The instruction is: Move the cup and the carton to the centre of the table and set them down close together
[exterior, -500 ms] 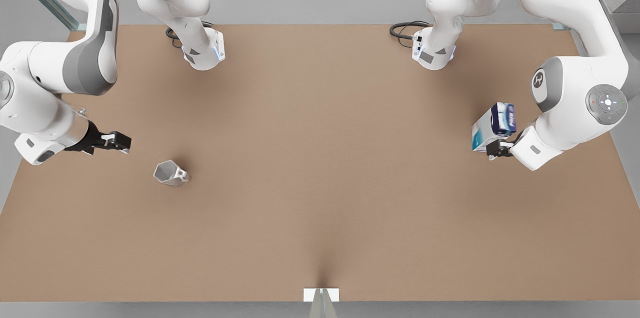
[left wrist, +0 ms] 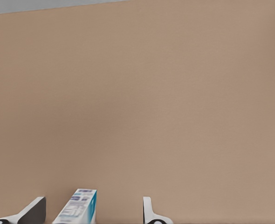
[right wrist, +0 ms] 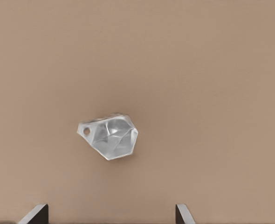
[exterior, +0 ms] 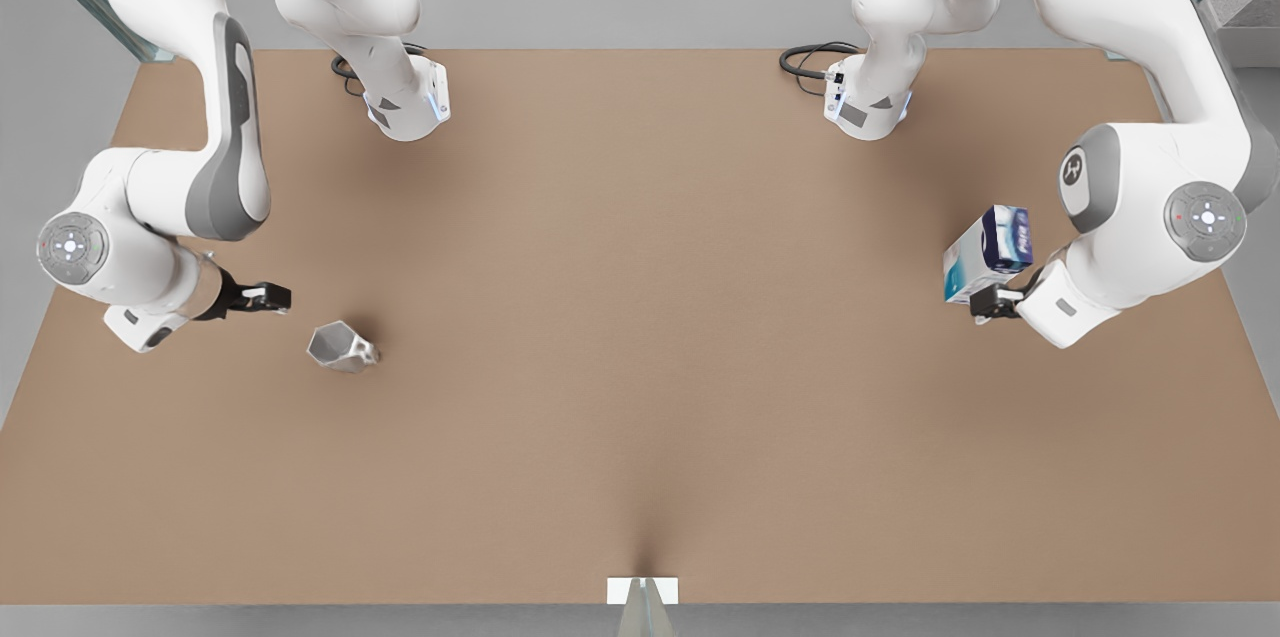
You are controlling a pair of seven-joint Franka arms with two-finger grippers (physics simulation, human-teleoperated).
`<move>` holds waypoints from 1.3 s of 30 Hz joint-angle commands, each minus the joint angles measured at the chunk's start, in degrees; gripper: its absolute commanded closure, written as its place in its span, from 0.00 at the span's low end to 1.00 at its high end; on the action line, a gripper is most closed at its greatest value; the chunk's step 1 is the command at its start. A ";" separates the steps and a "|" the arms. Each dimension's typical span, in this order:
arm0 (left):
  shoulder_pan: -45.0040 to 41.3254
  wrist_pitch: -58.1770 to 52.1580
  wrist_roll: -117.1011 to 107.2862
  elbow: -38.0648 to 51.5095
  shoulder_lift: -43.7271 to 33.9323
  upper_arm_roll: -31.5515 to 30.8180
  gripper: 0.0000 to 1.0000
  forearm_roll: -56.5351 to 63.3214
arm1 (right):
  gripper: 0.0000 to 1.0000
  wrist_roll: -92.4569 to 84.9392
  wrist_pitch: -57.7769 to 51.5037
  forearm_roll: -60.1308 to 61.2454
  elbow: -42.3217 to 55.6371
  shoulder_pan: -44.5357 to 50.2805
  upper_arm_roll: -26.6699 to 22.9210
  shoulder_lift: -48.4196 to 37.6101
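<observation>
My left claw [exterior: 985,305] is at the front view's right, low beside the carton [exterior: 986,253]. Its fingers [left wrist: 149,212] are spread, and the carton sits between them without either finger visibly pressing on it. The carton is tilted rather than square to the table [exterior: 640,317], its dark blue panel turned up toward the front camera, and it is near the table's edge at the front view's right — well away from the middle.

My right claw [exterior: 268,297] is at the front view's left, just beside the cup [exterior: 342,347] but not touching it. In the right wrist view its two fingertips [right wrist: 35,214] are wide apart, and the cup [right wrist: 110,136] lies on the table ahead of them, in line with the gap. The cup is pale and faceted, with its small handle pointing to one side. It rests on the bare table, far from the carton, with the whole centre of the table between them.
</observation>
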 commanded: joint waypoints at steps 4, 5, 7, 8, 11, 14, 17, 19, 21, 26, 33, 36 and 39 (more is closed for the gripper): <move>-0.02 0.09 0.00 0.00 0.08 0.09 0.00 0.02 | 0.00 -1.66 5.29 0.07 -6.28 -0.27 -0.79 -0.52; -0.02 0.09 0.00 0.00 0.26 0.09 0.00 0.02 | 0.00 -2.64 7.40 0.15 -8.04 -0.27 -0.97 -0.61; 0.07 0.26 0.09 0.09 0.61 0.18 0.00 0.02 | 0.00 -2.64 9.68 0.33 -10.67 -0.36 -0.97 -1.14; 0.07 0.18 0.18 0.00 0.70 0.36 0.00 0.02 | 0.00 -2.64 11.71 0.33 -12.35 -0.53 -0.97 -1.14; 0.07 0.26 0.18 0.00 0.87 0.36 0.00 0.02 | 0.00 -2.64 17.16 0.42 -16.74 -0.62 -1.05 -0.96; 0.07 0.35 0.26 0.00 1.05 0.45 0.00 0.02 | 0.00 -2.64 25.51 0.42 -20.17 -0.71 -1.32 0.18; 0.07 0.44 0.26 0.00 1.14 0.53 0.00 0.02 | 0.00 -2.72 27.70 0.42 -22.19 -1.50 -1.23 1.23; 0.07 0.62 0.35 0.00 1.23 0.53 0.00 0.02 | 0.00 -2.81 31.31 0.42 -25.09 -1.41 -1.23 1.23; 0.07 0.62 0.44 0.00 1.58 0.53 0.00 0.02 | 0.00 -2.72 32.01 0.42 -26.06 -1.41 -1.23 1.23; 0.07 0.62 0.53 0.09 1.58 0.62 0.00 0.02 | 0.00 -2.90 38.87 0.33 -26.06 -1.67 -1.67 3.78; 0.07 0.62 0.53 0.00 1.93 0.62 0.00 -0.06 | 0.00 -4.21 39.75 0.24 -27.73 -2.38 -1.85 5.10; 0.16 0.61 0.53 0.00 1.93 0.62 0.00 -0.15 | 0.00 -4.57 41.33 0.24 -27.82 -2.64 -1.93 6.42; 0.16 0.53 0.53 0.00 1.93 0.62 0.00 -0.24 | 0.00 -4.57 42.56 0.24 -27.99 -2.64 -1.93 7.38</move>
